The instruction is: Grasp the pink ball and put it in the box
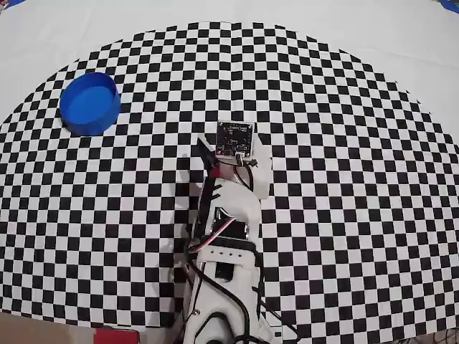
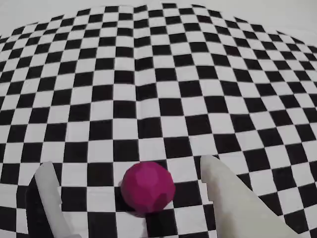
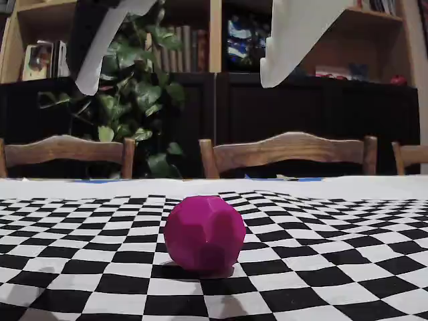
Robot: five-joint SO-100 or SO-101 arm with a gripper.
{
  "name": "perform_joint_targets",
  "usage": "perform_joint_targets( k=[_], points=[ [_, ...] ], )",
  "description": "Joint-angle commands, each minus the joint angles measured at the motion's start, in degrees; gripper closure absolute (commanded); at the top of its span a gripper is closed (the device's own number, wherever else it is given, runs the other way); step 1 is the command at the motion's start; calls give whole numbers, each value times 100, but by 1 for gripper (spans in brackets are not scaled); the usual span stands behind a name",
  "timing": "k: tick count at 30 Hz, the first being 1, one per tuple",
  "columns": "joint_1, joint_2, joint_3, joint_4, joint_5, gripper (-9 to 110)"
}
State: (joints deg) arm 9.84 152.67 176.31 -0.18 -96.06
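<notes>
The pink ball lies on the checkered cloth, low in the wrist view, a faceted magenta sphere. My gripper is open, one white finger to its left and the other to its right, neither touching it. In the fixed view the ball rests on the cloth while the gripper hangs well above it, jaws spread. The box, a round blue container, stands at the far left in the overhead view, several squares from the arm. In that view the arm hides the ball.
The checkered cloth covers a white table. Wooden chairs and a dark bookshelf with a plant stand behind the table in the fixed view.
</notes>
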Motion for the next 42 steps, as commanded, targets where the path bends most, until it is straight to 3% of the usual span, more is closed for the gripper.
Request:
perform_joint_targets(
  k=[1, 42],
  points=[
    [44, -114, -264, -132, 18, 67],
    [229, -2241, -923, -817, 9, 67]
  ],
)
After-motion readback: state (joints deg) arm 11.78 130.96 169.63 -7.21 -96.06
